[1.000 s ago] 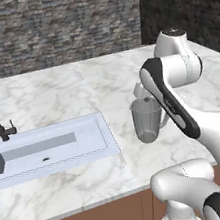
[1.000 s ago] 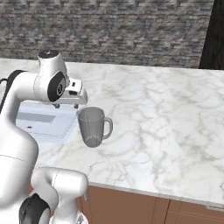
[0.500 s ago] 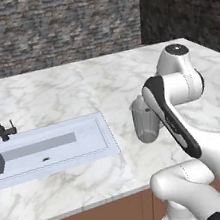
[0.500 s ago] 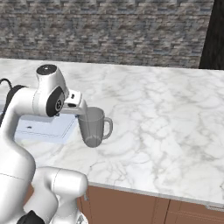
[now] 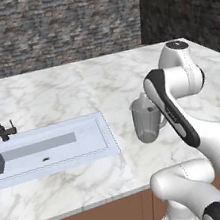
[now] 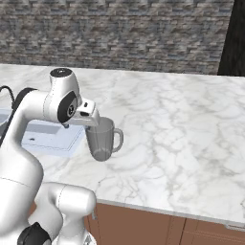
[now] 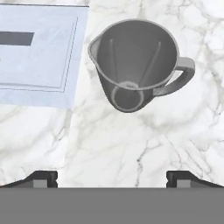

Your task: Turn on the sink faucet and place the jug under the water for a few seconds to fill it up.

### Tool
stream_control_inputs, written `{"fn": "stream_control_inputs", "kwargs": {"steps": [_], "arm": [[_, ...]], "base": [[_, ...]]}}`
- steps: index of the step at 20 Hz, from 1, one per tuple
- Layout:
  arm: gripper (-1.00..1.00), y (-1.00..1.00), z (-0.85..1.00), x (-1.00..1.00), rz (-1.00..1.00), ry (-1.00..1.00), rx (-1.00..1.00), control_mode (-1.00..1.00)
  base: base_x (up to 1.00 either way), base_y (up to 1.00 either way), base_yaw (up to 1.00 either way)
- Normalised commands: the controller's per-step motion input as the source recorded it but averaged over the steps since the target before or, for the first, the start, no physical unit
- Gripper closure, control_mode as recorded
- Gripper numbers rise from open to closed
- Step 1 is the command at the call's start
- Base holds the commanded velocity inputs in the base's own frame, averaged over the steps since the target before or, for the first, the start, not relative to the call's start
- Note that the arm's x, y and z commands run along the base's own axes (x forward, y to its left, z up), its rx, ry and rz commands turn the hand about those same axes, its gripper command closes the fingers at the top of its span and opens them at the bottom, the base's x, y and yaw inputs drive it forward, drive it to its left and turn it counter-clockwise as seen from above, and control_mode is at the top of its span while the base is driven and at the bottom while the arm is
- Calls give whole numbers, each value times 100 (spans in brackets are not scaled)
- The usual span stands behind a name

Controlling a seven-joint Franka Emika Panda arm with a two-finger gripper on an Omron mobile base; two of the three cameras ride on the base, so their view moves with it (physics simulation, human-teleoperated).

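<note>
Spread-fingered and empty, gripper at bottom of hand view above upright jug at upper centre, just right of sink; risks clipping the rim and tipping it if lowered off-centre.

Arm folded, fingers spread wide, empty.

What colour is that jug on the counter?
See-through grey; the jug shows best in the hand view.
</note>
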Motion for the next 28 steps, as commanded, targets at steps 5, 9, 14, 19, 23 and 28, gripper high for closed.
{"fn": "stream_control_inputs", "kwargs": {"steps": [5,9,14,19,23,28], "arm": [[-100,2,-6,-18,0,1,0,-100],[-100,12,-1,-8,0,0,0,100],[-100,0,0,0,0,0,0,100],[-100,0,0,0,0,0,0,100],[-100,0,0,0,0,0,0,100],[-100,0,0,0,0,0,0,100]], "base": [[0,0,0],[-2,35,0],[0,100,-2],[0,71,0],[0,33,0],[2,1,1]]}}
